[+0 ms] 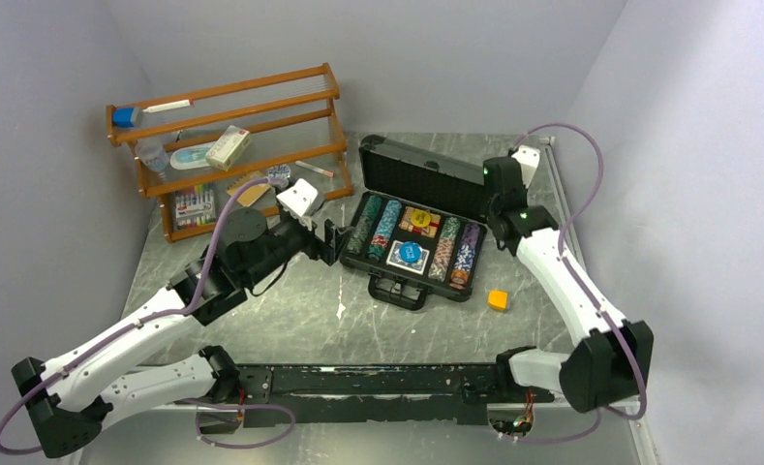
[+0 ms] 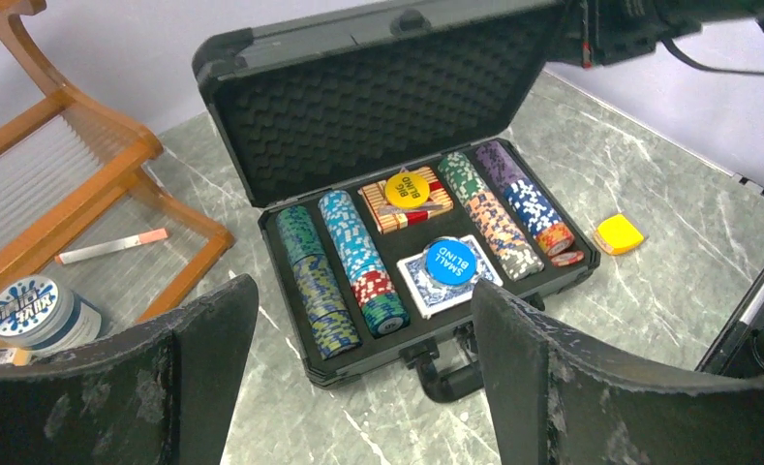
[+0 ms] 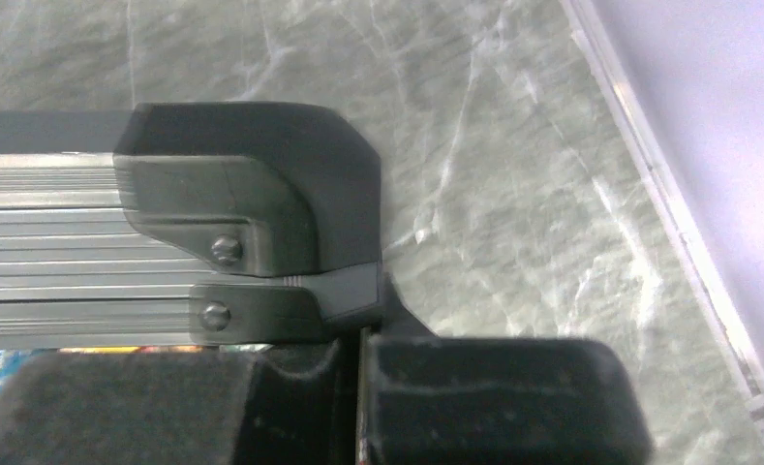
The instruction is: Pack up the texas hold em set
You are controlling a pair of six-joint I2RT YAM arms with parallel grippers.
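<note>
From above, the black case [image 1: 421, 179] lies open at mid-table with striped chips [image 1: 384, 228] racked inside. The left gripper [image 1: 331, 242] sits just beside its left end, and the right gripper [image 1: 502, 186] is at the right corner of the lid. In the left wrist view, the left gripper [image 2: 363, 291] gapes wide and empty, facing the open case [image 2: 378, 107]. In the right wrist view, the right gripper [image 3: 358, 349] is pressed closed on nothing, just beside the lid [image 3: 261, 184].

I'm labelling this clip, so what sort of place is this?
Likely a lab test booth: plain grey walls box in a marbled table, with a left arm and right arm bolted to a black rail.
</note>
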